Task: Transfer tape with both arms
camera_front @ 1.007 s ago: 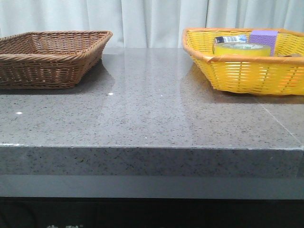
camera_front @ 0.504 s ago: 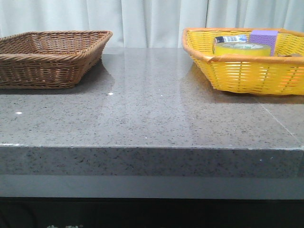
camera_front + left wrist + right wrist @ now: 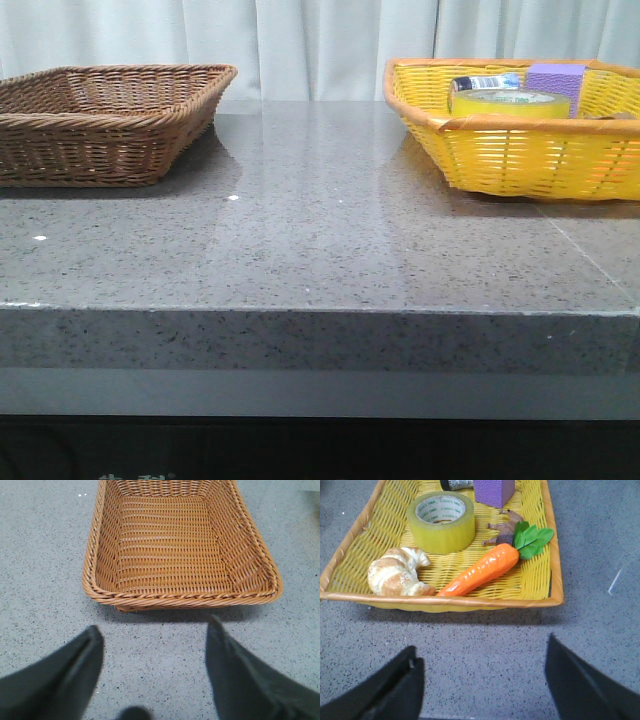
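The yellow tape roll (image 3: 440,521) with its white green-printed core lies flat in the yellow basket (image 3: 440,603); in the front view the tape (image 3: 509,102) shows over the basket's rim (image 3: 520,124) at the far right. My right gripper (image 3: 481,660) is open and empty over the grey table, short of the basket's near rim. My left gripper (image 3: 155,637) is open and empty over the table, just short of the empty brown wicker basket (image 3: 180,599). Neither arm shows in the front view.
The yellow basket also holds a croissant (image 3: 397,573), a toy carrot (image 3: 487,569), a purple block (image 3: 493,491) and a small dark-capped bottle (image 3: 456,484). The brown basket (image 3: 105,120) stands at the far left. The table's front edge (image 3: 320,310) runs across the front view.
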